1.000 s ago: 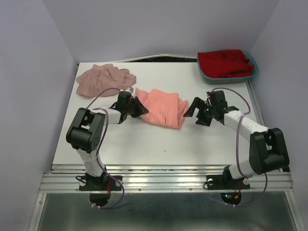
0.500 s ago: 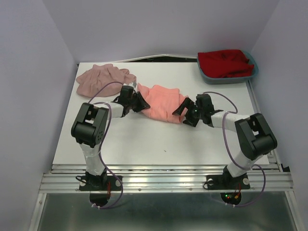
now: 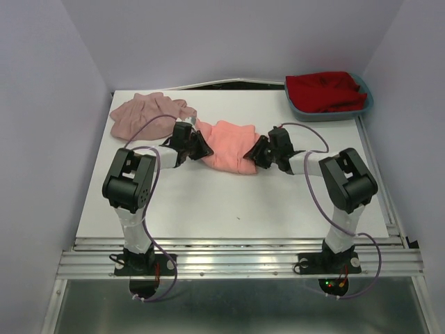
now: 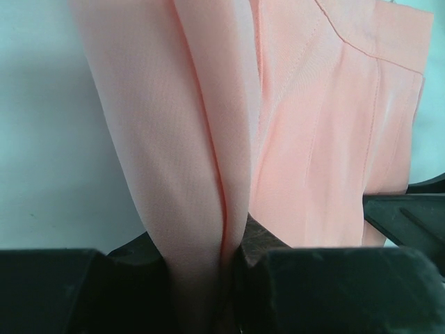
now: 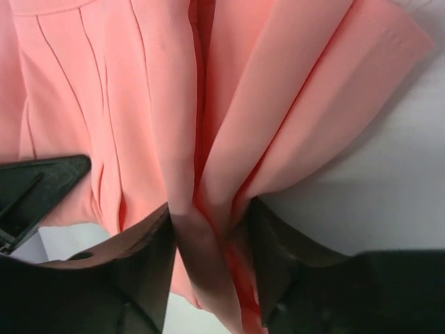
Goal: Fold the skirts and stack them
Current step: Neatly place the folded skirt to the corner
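At the far left of the white counter (image 3: 208,202) the mauve-pink skirt (image 3: 147,115) lies crumpled in a heap. Just to its right, the left claw (image 3: 199,145) pinches a fold at the left edge of the salmon-coral skirt (image 3: 229,142), the cloth squeezed tight between both fingers (image 4: 278,278) in the left wrist view. The salmon-coral skirt lies bunched at mid-counter between the two arms. At its right edge the right claw (image 3: 258,152) has pleats gathered between its fingers (image 5: 149,268), which press the cloth from both sides. At the far right corner a teal bin (image 3: 327,115) holds red cloth (image 3: 325,90).
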`<state>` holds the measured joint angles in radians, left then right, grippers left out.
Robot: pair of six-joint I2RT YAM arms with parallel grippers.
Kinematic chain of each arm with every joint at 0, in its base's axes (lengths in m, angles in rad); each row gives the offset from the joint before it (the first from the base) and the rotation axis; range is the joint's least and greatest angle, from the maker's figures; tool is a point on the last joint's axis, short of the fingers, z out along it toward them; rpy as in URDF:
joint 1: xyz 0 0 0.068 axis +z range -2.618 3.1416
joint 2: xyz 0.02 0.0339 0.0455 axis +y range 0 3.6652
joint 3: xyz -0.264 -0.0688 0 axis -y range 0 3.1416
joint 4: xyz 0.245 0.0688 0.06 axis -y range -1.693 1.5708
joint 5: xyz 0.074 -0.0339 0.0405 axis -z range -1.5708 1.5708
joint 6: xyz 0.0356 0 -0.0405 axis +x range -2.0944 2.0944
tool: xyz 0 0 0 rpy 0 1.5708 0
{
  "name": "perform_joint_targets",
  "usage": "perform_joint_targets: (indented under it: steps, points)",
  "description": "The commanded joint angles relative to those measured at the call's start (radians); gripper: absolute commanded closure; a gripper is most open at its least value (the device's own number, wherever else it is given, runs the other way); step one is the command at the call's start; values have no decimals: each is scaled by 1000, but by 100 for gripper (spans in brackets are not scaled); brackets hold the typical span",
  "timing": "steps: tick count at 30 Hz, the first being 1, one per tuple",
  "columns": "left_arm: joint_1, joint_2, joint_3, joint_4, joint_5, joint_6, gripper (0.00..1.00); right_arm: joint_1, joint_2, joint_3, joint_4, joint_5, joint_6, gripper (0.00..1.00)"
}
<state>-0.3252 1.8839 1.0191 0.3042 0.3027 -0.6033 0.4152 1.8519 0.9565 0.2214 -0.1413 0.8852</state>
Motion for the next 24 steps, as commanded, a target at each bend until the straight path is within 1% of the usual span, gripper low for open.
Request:
perform_joint_targets:
  steps: [1,2,3,4,5,6,7,8,9,11,12,13,14,15,16,18,19,24]
  points:
    - [3,-20,61,-22,-95,118,100,13,73,80,33,5,-29,58]
    - [0,-28,79,-39,-109,143,100,13,84,108,36,5,-35,63]
    - [-2,-31,88,-46,-140,196,100,13,99,126,30,8,-60,79]
    - [-3,-34,101,-57,-157,227,100,23,108,146,27,9,-72,88]
    - [-5,-35,128,-68,-174,259,100,23,121,196,21,12,-86,95]
    - [-11,-35,139,-73,-192,295,100,36,131,224,12,25,-101,99]
    - [-14,-37,148,-68,-227,328,100,52,160,252,16,26,-136,99]
    - [-15,-40,170,-57,-246,396,100,62,177,284,19,26,-159,99]
    - [-20,-42,177,-50,-272,428,100,71,197,357,28,23,-181,99]
    - [-21,-64,187,-27,-347,482,100,85,259,434,42,22,-238,99]
    - [-20,-78,185,2,-390,538,100,95,277,508,58,31,-261,99]
    - [-18,-110,171,47,-407,569,100,106,318,545,62,38,-275,99]
    - [-17,-127,162,47,-424,597,100,106,335,583,67,45,-287,99]
    - [-12,-146,154,94,-438,658,100,122,352,617,79,64,-302,99]
    - [6,-169,153,114,-447,677,100,122,369,681,88,71,-325,99]
    - [32,-180,171,127,-448,695,100,148,412,740,104,95,-345,99]
    - [49,-181,185,127,-438,697,100,148,424,799,102,106,-345,99]
    - [149,-204,245,139,-366,694,100,175,452,904,122,239,-390,99]
